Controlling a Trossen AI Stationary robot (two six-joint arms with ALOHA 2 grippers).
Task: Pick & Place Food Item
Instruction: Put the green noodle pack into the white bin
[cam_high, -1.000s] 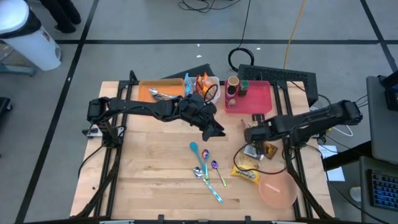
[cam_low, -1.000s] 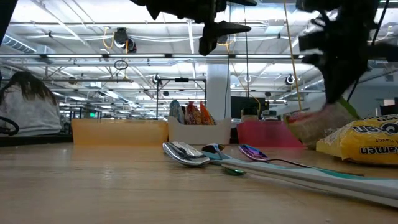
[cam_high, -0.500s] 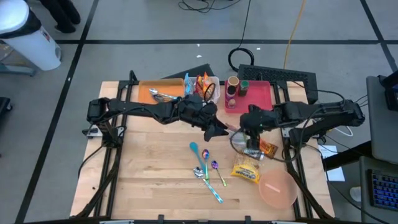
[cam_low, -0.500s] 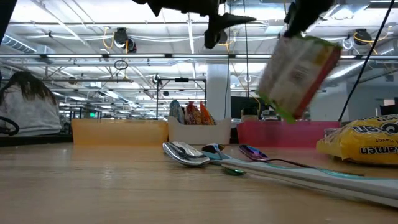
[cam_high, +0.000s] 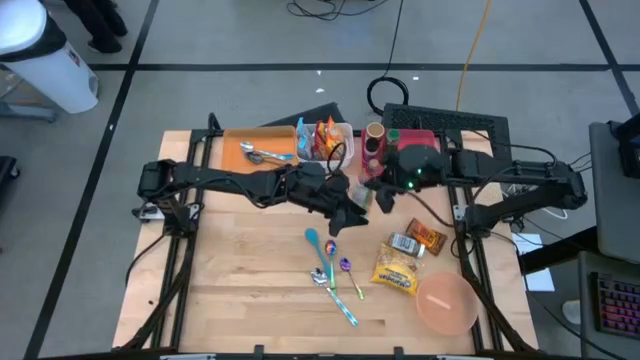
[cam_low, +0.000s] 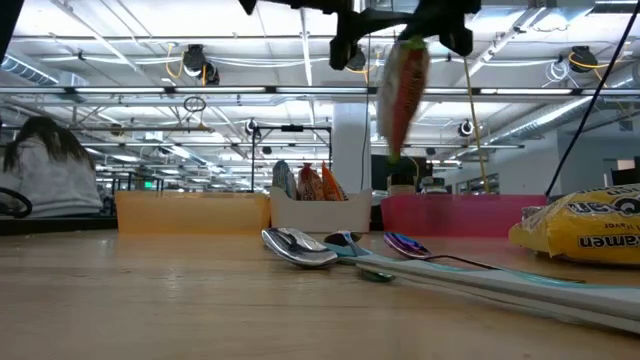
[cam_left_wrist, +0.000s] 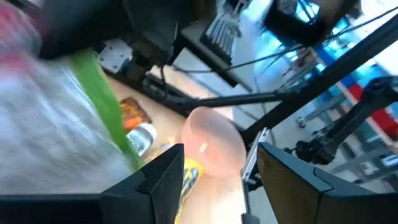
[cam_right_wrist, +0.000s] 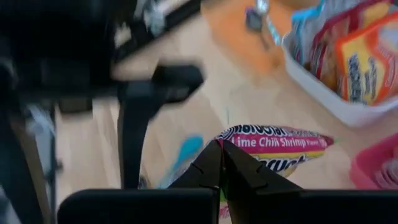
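Note:
My right gripper (cam_high: 380, 193) is shut on a noodle packet (cam_right_wrist: 273, 146) printed "Lime Chili Shrimp". The packet hangs high over the middle of the table, edge-on in the low view (cam_low: 400, 90). My left gripper (cam_high: 350, 208) stands open just to the left of it, level, with nothing between its fingers (cam_left_wrist: 165, 180). In the left wrist view the packet (cam_left_wrist: 62, 124) shows blurred with a green edge, beside the fingers. My right gripper pinches the packet's edge (cam_right_wrist: 239, 149) between its two shut fingers (cam_right_wrist: 211, 168). The fingers come from the table's right side, slanting down. The packet hangs below them, nearly upright and well clear of the table.
A yellow ramen packet (cam_high: 397, 272), a small jar (cam_high: 405, 243), an orange packet (cam_high: 430, 237) and a pink bowl (cam_high: 446, 305) lie at the near right. Spoons (cam_high: 330, 265) lie in the middle. A white bin of snacks (cam_high: 325, 138), an orange tray (cam_high: 255, 148) and a pink tray (cam_high: 410, 152) line the far edge.
My right gripper has risen with the packet from the table's near right and gone toward the far edge and my left gripper, rolling its wrist. The packet, low by the ramen before, is lifted clear and has turned edge-on to the low view.

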